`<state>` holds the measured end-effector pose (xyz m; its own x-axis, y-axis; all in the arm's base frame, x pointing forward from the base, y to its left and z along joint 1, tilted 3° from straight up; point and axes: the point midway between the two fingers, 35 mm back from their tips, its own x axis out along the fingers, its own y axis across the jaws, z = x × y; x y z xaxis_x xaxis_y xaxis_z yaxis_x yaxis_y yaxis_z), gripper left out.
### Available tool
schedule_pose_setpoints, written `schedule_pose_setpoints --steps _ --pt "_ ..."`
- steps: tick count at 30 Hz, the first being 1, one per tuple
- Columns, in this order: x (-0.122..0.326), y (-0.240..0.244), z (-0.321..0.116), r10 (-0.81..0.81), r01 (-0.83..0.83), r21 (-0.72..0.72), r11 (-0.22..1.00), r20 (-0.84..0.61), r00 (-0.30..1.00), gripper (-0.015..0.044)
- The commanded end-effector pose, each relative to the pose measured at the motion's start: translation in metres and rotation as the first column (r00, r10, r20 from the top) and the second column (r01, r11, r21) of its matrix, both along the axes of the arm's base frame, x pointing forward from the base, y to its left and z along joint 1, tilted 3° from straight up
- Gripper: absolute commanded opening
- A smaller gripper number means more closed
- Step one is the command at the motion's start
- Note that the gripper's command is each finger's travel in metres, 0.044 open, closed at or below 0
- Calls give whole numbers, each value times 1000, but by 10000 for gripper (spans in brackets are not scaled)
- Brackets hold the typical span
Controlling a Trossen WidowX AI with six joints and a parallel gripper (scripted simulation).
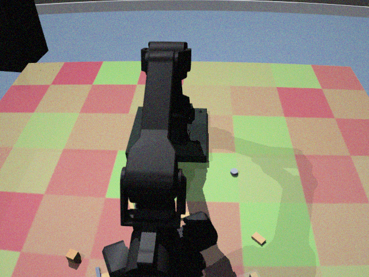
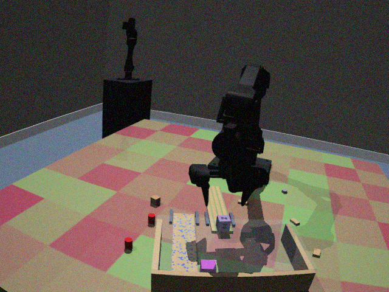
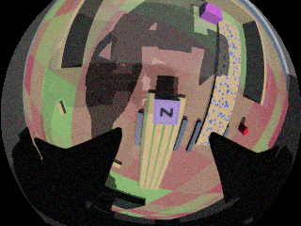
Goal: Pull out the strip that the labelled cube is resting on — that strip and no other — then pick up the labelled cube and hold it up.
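Observation:
The labelled cube [image 2: 223, 222] [image 3: 166, 112] is lilac with a dark letter on top. It rests at the box-side end of the green-striped strip [image 2: 216, 201] [image 3: 157, 153], which lies between two short blue-grey rails. My gripper [image 2: 225, 204] [image 3: 168, 135] is wide open and empty above the striped strip, one finger to each side, close to the cube. A blue-speckled strip [image 2: 183, 241] [image 3: 228, 71] lies beside it, with a plain magenta block [image 2: 208, 266] [image 3: 211, 12] near its far end. In the top view the arm hides the cube and fingertips.
A wood-walled box [image 2: 232, 274] with a see-through cover surrounds the speckled strip's far part. Blue-grey rails [image 2: 197, 218] flank the strips. Loose wooden blocks [image 1: 72, 255] [image 2: 294, 221], red cylinders [image 2: 151, 219] [image 2: 127, 244] and a small grey disc [image 1: 234, 171] [image 2: 284, 191] stand around.

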<state>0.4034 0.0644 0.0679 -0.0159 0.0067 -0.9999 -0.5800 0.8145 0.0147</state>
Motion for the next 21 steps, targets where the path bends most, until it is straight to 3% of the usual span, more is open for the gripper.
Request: schedule_pose_setpoints --steps 1,8,21 --pt "9 6 0 -3 3 6 1000 -1 1000 440" --pt "9 6 -9 -3 3 6 1000 -1 1000 256" --pt "9 7 -30 -3 3 6 1000 -1 1000 250"
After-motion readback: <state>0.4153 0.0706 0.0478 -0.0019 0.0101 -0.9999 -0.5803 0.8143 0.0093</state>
